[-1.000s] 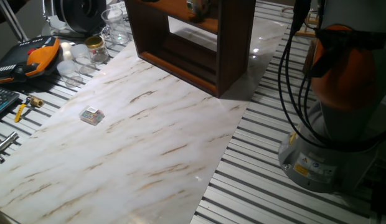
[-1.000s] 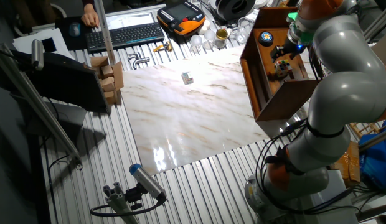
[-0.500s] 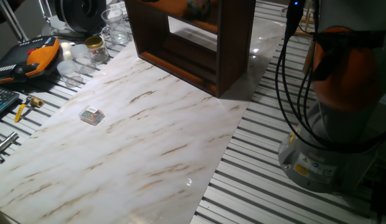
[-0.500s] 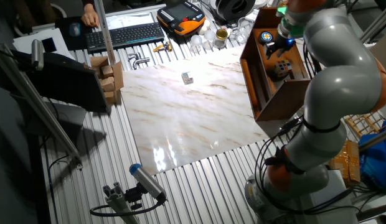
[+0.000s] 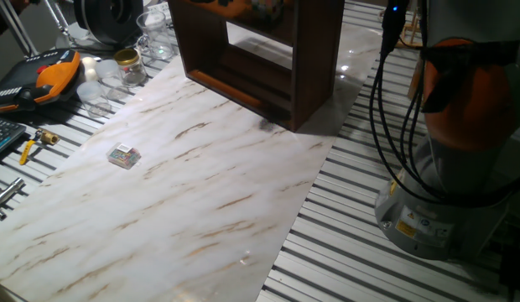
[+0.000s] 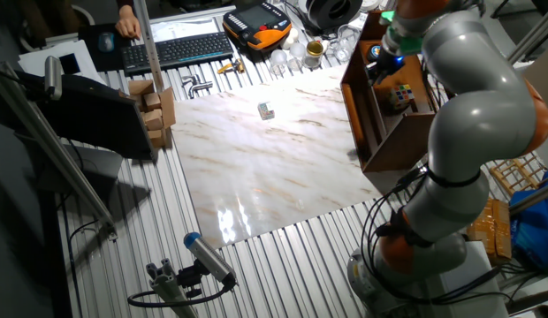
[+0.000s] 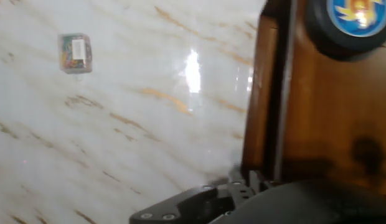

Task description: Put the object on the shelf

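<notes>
The object, a small multicoloured cube, rests on the orange-brown board inside the shelf, free of any grip. My gripper hovers up and to the left of it, over the shelf's edge that faces the marble table, and its fingers are nearly closed and hold nothing. In the one fixed view the dark-brown shelf stands at the table's far end. The hand view looks down on the shelf's board and the marble; my dark fingers show along its bottom edge.
A small clear box of colourful bits lies on the marble table. A round blue-and-yellow disc sits on the shelf board. An orange controller, a jar, a keyboard and wooden blocks line the table's edges.
My gripper moved further left from the cube on the shelf board and began to close, empty. The cube stays where it was set down.
</notes>
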`<control>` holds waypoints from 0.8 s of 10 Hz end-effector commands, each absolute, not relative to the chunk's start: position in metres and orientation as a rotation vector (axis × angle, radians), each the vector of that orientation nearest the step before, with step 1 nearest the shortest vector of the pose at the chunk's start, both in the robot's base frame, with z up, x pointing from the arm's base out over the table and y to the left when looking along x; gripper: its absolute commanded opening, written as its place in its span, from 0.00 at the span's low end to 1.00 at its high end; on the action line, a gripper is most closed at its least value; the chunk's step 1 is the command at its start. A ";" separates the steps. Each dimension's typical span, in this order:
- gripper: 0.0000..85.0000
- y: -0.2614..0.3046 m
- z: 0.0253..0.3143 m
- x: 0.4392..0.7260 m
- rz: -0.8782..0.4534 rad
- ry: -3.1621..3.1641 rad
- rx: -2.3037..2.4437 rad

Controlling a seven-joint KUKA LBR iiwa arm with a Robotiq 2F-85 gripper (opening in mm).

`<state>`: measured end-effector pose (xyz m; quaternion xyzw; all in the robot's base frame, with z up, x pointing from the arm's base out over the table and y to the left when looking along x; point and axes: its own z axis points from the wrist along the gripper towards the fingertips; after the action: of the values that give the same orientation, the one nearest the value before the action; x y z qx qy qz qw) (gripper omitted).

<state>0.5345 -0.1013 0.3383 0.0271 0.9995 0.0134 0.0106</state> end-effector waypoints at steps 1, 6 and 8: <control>0.00 -0.086 0.336 0.536 0.042 3.119 0.090; 0.00 -0.048 0.308 0.542 0.063 3.099 0.062; 0.00 -0.031 0.294 0.539 0.048 3.087 0.086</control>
<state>0.5389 -0.0304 0.2938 0.0287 0.9991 0.0150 0.0271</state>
